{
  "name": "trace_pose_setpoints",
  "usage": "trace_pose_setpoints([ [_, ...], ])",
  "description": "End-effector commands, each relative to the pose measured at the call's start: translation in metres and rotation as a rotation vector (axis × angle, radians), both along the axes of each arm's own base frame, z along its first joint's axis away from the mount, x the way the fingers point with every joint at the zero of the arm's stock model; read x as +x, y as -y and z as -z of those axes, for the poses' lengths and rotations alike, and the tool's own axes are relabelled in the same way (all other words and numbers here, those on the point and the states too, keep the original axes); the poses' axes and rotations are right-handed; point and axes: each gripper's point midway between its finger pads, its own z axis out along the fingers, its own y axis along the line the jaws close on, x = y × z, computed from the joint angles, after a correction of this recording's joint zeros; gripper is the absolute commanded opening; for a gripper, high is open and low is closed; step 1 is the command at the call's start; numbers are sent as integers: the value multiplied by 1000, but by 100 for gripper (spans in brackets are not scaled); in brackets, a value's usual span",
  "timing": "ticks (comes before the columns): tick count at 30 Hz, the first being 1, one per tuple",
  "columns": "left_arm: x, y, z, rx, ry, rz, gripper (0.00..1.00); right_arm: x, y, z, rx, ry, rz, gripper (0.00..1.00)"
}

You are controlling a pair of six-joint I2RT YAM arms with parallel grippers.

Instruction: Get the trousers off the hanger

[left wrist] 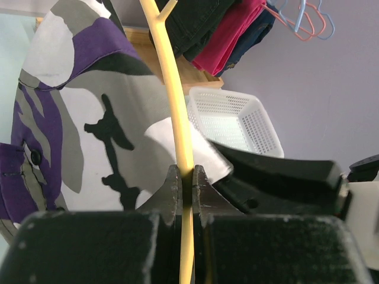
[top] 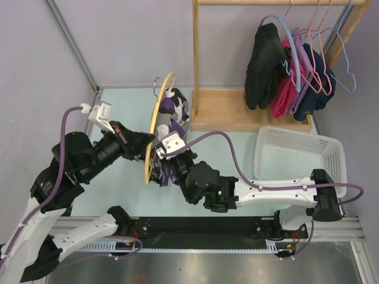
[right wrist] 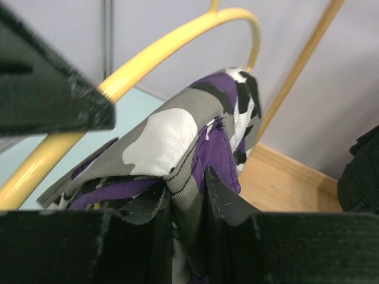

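two arms of mine meet over the middle of the table point(top: 118, 195), and i take them from the left. my left gripper point(top: 148, 149) reaches in from the left side and is clamped on the yellow hanger point(top: 155, 106). in the left wrist view its jaws pinch the thin yellow bar point(left wrist: 172, 89) between them, with no gap on either side of my left gripper point(left wrist: 185, 177). the hanger stands on edge above the table, its hook pointing towards the far wall.

the trousers point(top: 174, 109), a camouflage pattern of purple, grey, white and black, are still draped over the hanger, bunched on its right side. from the left wrist they fill the left half of the picture point(left wrist: 77, 106), lying against the yellow bar.

just to the right, my right gripper point(top: 176, 129) comes in from the near right and holds a fold of that cloth. in the right wrist view my right gripper point(right wrist: 188, 183) has its jaws closed narrowly on the fabric point(right wrist: 177, 136), which bulges up between them, with the hanger point(right wrist: 166, 44) curving over behind it.

further right, a wooden rack point(top: 225, 109) stands at the back of the table, carrying a black garment point(top: 266, 59), a pink one point(top: 287, 86) and a navy one point(top: 317, 83) on wire hangers. a white mesh basket point(top: 296, 154) sits in front of the rack, at the right.
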Motion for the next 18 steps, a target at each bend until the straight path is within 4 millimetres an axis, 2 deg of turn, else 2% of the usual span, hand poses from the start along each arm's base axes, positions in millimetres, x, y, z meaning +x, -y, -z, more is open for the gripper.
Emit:
trace_pose_setpoints([
  [1, 9, -18, -20, -85, 83, -110, 0, -4, 48, -86, 324, 59, 63, 0],
  [5, 8, -30, -17, -122, 71, -166, 1, -11, 62, -94, 390, 90, 85, 0],
  [8, 11, -35, -6, -139, 35, -206, 0, -16, 68, -103, 415, 118, 84, 0],
  [12, 14, -31, 21, -138, -49, -225, 0, -24, 75, -126, 451, 156, 68, 0],
  [18, 14, -29, 47, -172, -113, -241, 0, -31, 82, -153, 458, 198, 47, 0],
])
